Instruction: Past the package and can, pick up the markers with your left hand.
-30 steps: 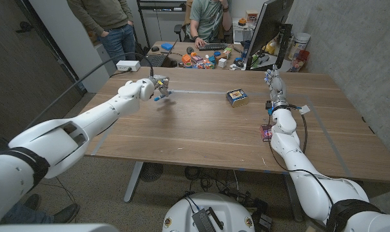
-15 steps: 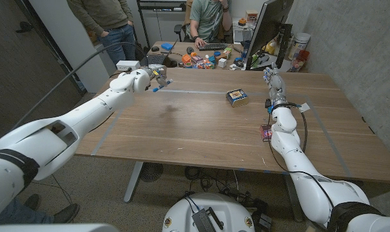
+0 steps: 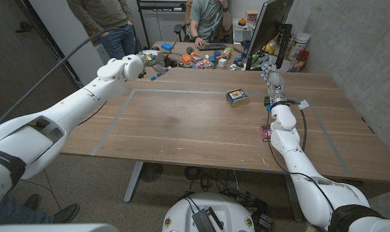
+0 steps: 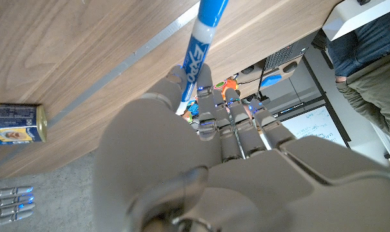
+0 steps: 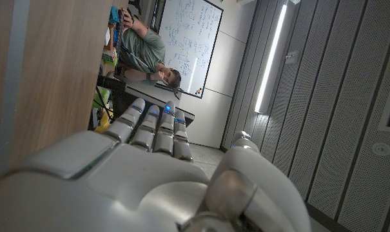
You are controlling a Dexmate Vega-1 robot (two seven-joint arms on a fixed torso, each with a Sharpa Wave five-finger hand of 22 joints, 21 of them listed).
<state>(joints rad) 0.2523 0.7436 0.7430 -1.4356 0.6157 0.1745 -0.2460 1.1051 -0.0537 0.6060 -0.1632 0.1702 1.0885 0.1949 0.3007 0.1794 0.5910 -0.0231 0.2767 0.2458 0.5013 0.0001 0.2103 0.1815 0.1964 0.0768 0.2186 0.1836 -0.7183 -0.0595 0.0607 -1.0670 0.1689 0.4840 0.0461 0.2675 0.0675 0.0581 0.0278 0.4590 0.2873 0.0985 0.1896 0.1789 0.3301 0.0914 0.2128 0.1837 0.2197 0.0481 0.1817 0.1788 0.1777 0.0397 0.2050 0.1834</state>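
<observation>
Left hand (image 3: 145, 63) is up in the air over the far left corner of the brown wooden table (image 3: 201, 129), fingers curled round a blue-barrelled marker with white lettering (image 4: 201, 42). In the left wrist view the barrel sticks out beyond the fingers (image 4: 211, 106) towards the table; an orange tip next to them may be a second marker, can't confirm. In the head view only a small blue stub (image 3: 155, 77) shows under the hand, so the count of markers held is unclear.

Small rectangular tin can with a blue and yellow label (image 3: 237, 97) sits on the table well to the right of the left hand, inside the grey tape outline (image 3: 182, 91). Small purple package (image 3: 265, 133) lies just beside the right forearm, nearer the robot than the can.

Right hand (image 3: 273, 81) stands upright on edge, right of the can, fingers straight and together, holding nothing.

Judgement: pickup looks done, marker lifted clear.

Risks from here:
- Grip looks to sit at one end of the barrel, long free end. Any quick wrist rotation could lever it out of the fingers.
- Hand is over the table, so a drop probably goes to the table, not the floor.
- Cluttered desk (image 3: 201, 58) and a person in a green top (image 3: 207, 19) are just behind the hand; more reach that way risks contact.
- If there's a second marker, it may be only loosely trapped and slip first.
</observation>
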